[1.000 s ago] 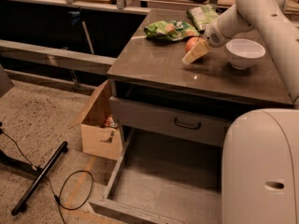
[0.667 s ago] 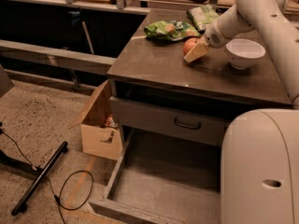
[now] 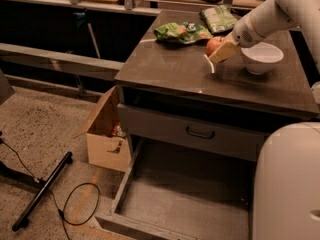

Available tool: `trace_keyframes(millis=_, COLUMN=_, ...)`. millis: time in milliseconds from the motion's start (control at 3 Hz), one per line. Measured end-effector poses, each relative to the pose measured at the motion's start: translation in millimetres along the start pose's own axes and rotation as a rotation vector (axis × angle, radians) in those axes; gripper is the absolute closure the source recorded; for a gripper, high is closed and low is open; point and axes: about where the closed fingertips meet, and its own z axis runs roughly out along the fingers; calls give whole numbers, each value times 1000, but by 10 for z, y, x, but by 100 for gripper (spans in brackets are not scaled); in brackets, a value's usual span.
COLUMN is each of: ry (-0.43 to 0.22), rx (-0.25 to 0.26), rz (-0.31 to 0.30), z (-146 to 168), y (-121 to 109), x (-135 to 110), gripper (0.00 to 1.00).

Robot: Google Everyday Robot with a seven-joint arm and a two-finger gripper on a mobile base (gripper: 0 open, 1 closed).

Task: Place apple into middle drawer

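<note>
I have the gripper (image 3: 220, 54) just above the countertop (image 3: 180, 73), with the apple (image 3: 213, 44) held at its tip on the far-left side. The jaws have clenched on it. The white bowl (image 3: 261, 58) sits just beside the jaws to their right, and a green snack bag (image 3: 182, 31) lies beyond the apple. The middle drawer (image 3: 190, 191) hangs open well below. I'd keep clear of the bowl, then lift straight up.
</note>
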Motion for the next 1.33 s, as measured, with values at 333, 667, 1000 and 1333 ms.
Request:
trace_keyframes(millis=333, ry=-92, rx=14, rz=-63, z=-619, y=171, x=-12, gripper=100)
trace_keyframes(millis=667, ry=-194, rx=47, rz=-171, z=-1150, y=524, x=14, gripper=100)
trace_keyframes(millis=1000, ry=-212, rx=13, rz=-254, z=-1251, y=1027, x=278, gripper=100)
trace_keyframes(millis=1333, ry=-179, rx=-50, rz=-287, z=-1161, y=1436, x=618, gripper=100)
